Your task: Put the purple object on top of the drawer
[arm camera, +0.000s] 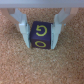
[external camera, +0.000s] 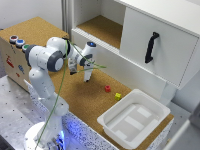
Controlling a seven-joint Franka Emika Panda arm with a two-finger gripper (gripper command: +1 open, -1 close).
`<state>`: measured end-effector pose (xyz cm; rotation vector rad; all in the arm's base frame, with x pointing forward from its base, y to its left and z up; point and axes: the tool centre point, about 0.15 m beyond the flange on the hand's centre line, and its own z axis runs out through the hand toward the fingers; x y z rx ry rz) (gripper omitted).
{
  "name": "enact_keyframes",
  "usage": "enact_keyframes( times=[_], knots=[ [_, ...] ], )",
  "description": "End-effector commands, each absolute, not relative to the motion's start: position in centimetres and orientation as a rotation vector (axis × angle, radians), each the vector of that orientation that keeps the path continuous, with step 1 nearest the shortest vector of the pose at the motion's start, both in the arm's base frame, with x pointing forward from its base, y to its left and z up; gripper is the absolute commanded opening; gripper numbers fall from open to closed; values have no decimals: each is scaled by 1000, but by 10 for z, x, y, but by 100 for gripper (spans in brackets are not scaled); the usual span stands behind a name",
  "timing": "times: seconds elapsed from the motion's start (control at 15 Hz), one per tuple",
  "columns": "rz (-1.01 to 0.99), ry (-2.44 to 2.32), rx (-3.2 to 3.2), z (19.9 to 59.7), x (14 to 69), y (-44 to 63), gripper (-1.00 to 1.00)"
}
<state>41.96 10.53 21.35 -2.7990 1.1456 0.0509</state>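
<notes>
Wrist view: the purple object (arm camera: 41, 36) is framed between the gripper (arm camera: 40, 31) fingers, on the cork surface (arm camera: 42, 67); they have not closed on it yet. The drawer (external camera: 102, 30) is seen at 1 o'clock, unreached; lifting and placement remain.

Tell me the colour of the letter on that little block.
Yellow, on the purple block; wrist view shows it best.

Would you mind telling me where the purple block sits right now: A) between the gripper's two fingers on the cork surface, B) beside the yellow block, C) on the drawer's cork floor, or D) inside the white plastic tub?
A: the wrist view shows the purple block resting on the cork surface between the fingers of the open gripper.
</notes>
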Motion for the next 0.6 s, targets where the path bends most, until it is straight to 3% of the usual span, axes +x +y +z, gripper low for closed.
enact_keyframes(
  times=[0.0, 0.27, 0.53],
  knots=[
    [3, 1045, -2882, 231, 427, 112, -100],
    [-34, 756, -2986, 274, 438, 124, -100],
    [-67, 361, -3013, 346, 440, 159, -100]
  ],
)
